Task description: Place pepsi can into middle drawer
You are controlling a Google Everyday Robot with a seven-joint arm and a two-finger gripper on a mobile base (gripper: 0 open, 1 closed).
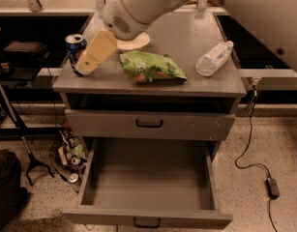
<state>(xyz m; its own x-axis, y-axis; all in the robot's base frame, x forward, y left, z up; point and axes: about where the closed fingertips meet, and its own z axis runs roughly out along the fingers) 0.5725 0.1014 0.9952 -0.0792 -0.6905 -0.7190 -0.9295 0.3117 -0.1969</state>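
The pepsi can [73, 46] stands upright at the left edge of the grey cabinet top [186, 35]; it is blue with a silver top. My gripper [87, 63] reaches down from the white arm [133, 8] and hangs above and in front of the can, covering part of it. The middle drawer [148, 178] is pulled fully out below, and its shallow grey box is empty. Its front panel with a black handle [147, 222] is at the bottom edge of the view.
A green chip bag [150, 66] lies mid-top, a clear water bottle [213, 58] lies on its side at the right, and a white plate [137, 42] sits behind the arm. A closed drawer front [149, 123] is above the open one. Cables and clutter [70, 158] lie on the floor at the left.
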